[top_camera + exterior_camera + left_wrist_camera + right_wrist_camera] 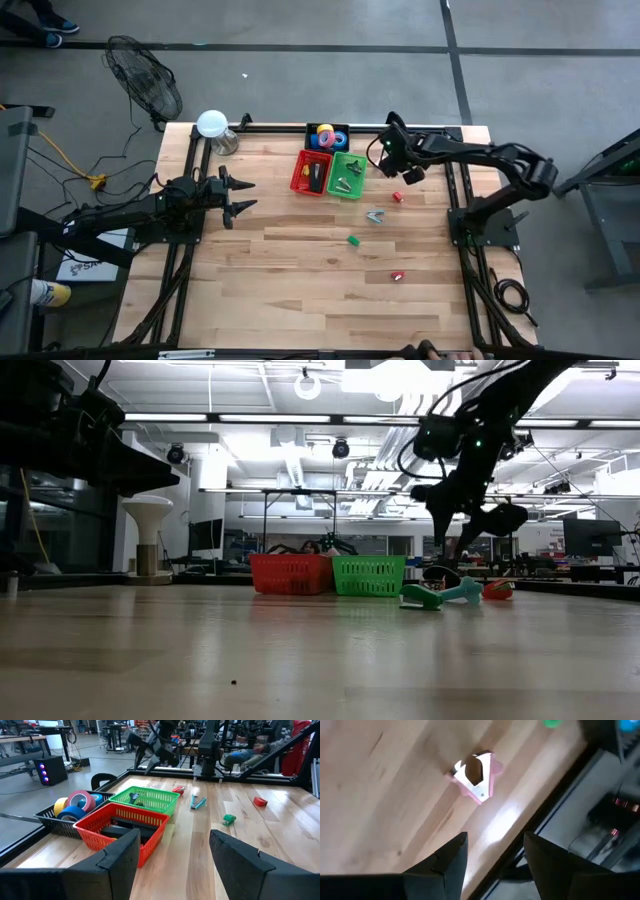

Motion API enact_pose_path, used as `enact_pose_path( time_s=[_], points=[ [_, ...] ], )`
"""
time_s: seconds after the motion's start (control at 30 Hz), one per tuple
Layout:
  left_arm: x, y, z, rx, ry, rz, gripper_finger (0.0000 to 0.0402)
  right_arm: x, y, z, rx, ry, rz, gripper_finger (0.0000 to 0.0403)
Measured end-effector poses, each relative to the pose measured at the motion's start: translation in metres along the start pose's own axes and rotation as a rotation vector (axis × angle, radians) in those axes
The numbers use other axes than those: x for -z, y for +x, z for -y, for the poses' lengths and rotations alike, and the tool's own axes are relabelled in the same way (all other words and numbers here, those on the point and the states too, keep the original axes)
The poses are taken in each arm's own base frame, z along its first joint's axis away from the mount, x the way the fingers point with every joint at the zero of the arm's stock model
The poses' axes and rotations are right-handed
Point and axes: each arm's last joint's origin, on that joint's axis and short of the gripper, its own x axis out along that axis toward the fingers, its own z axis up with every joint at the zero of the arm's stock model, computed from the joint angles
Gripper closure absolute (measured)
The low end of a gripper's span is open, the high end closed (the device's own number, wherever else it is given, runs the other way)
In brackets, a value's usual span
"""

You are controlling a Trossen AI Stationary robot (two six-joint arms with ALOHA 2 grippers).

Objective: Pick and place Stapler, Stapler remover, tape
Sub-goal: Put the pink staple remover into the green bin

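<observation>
The black stapler (131,828) lies inside the red basket (311,172). The tape rolls (75,805), pink, yellow and blue, sit in a black tray (328,135) at the far edge. A teal staple remover (375,216) lies on the table right of the baskets. A pink one (475,777) rests on the wood below my right gripper (495,855). That gripper (383,152) hangs open above the table, right of the green basket (347,175), and touches nothing. My left gripper (236,196) waits open at the table's left side, pointing at the baskets.
The green basket (145,797) holds small metal pieces. Small solid pieces lie loose on the wood: a green one (353,240) and a red one (397,197) (397,276). A white lamp (212,125) stands at the far left corner. Bare wood fills the near half.
</observation>
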Motion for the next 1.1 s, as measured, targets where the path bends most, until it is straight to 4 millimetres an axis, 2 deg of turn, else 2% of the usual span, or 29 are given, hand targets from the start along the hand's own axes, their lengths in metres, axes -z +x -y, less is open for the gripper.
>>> enact_pose_path(
  time_s=[0.27, 0.53, 0.7, 0.83, 1.1],
  points=[
    [0.000, 0.000, 0.000, 0.000, 0.000, 0.000, 0.0167, -0.006, 0.018, 0.007, 0.049, -0.183, 0.026, 0.0217],
    [0.000, 0.000, 0.000, 0.000, 0.000, 0.000, 0.0167, -0.003, 0.032, 0.005, -0.001, -0.273, 0.022, 0.0217],
    [0.000, 0.000, 0.000, 0.000, 0.000, 0.000, 0.0167, -0.005, 0.030, 0.007, -0.024, -0.285, 0.096, 0.0217],
    [0.000, 0.000, 0.000, 0.000, 0.000, 0.000, 0.0167, -0.006, 0.029, 0.020, -0.070, -0.288, 0.107, 0.0217],
    [0.000, 0.000, 0.000, 0.000, 0.000, 0.000, 0.0167, -0.005, 0.039, 0.037, -0.195, -0.247, -0.026, 0.0217]
  ],
)
